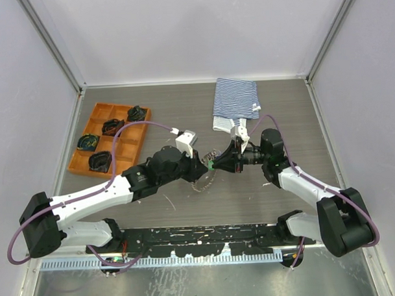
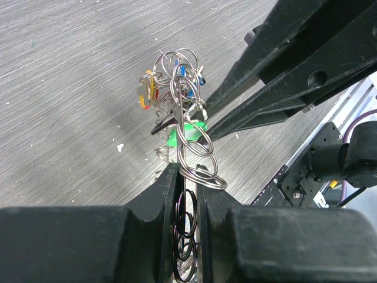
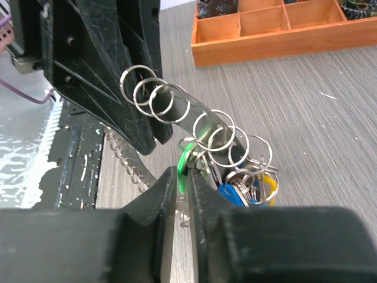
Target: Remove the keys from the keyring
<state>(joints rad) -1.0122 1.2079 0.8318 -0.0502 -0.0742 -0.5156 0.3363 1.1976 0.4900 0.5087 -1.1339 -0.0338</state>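
My two grippers meet above the middle of the table. My left gripper (image 1: 201, 166) (image 2: 187, 172) is shut on the keyring (image 2: 189, 147), a flat metal strip strung with several split rings (image 3: 171, 105). The keys (image 2: 174, 82) hang in a bunch at its far end: a blue one (image 3: 231, 194), a yellow one (image 3: 268, 187) and a green one (image 2: 189, 131). My right gripper (image 1: 217, 164) (image 3: 184, 177) is shut on the green key's head (image 3: 183, 166). The rest of the keyring hangs in a loop above the table.
An orange tray (image 1: 123, 147) (image 3: 277, 36) with dark bundles stands at the left. A striped blue-white cloth (image 1: 236, 100) lies at the back. A black rail (image 1: 207, 238) runs along the near edge.
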